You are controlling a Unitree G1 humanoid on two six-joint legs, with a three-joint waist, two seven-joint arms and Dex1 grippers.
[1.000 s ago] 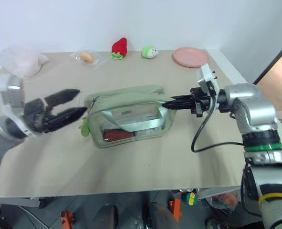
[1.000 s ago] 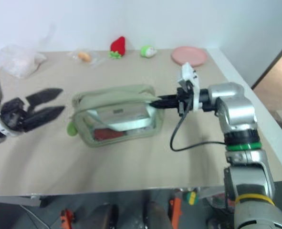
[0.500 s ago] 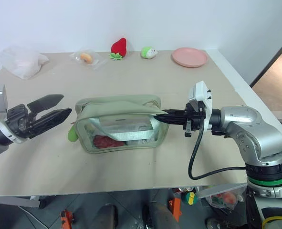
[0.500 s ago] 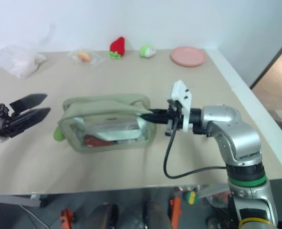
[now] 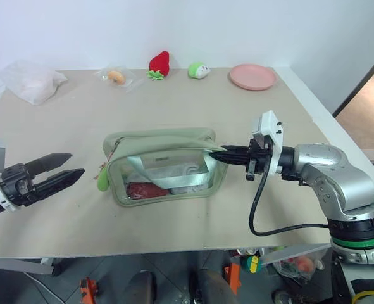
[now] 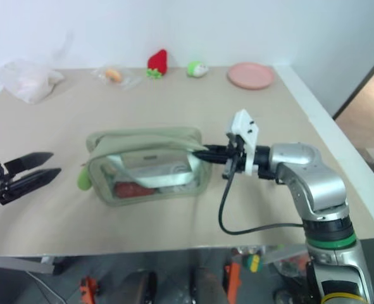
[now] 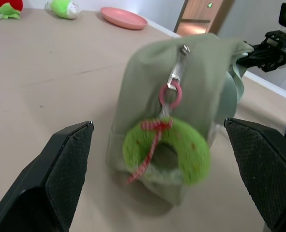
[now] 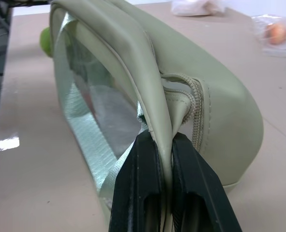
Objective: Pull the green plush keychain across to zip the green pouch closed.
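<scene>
Green pouch (image 5: 164, 166) looks zipped: green plush keychain (image 7: 166, 151) hangs at its nine-o'clock end. Right tool (image 8: 165, 157) pinches the opposite end; left tool (image 5: 55, 172) gapes, released.

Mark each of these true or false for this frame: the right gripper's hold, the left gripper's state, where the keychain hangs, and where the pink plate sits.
1. The right gripper is shut on the green pouch. True: it pinches fabric at the pouch's end.
2. The left gripper holds the green plush keychain. False: it is open and apart from the keychain.
3. The keychain hangs at the pouch end that faces the left gripper. True.
4. The pink plate lies beside the pouch. False: it sits at the far right corner of the table.
</scene>
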